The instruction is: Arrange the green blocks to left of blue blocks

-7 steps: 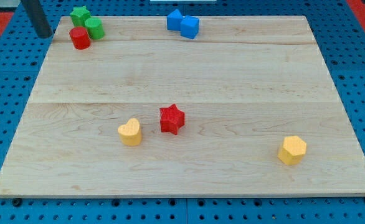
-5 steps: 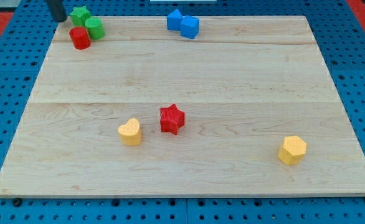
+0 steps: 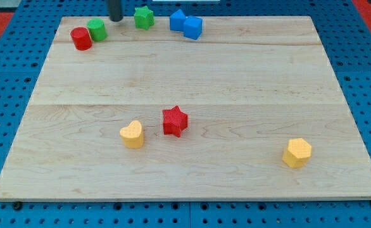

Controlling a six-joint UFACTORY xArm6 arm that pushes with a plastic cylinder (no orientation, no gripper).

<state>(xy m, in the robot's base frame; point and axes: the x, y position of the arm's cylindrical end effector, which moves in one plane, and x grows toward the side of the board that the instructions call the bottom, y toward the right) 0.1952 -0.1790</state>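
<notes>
While our tip (image 3: 116, 19) sits at the far edge, gripping nothing, between the green cylinder (image 3: 97, 29) and green star (image 3: 144, 17), blue blocks (image 3: 186, 25) lie right.

A light wooden board (image 3: 236, 76) lies on a blue pegboard surface (image 3: 8, 114). A red cylinder block (image 3: 80, 38) stands near the board's top left corner. Around the middle, a red star block (image 3: 175, 121) sits just right of a yellow heart block (image 3: 132, 134). A yellow hexagonal block (image 3: 297, 152) rests at the lower right.
</notes>
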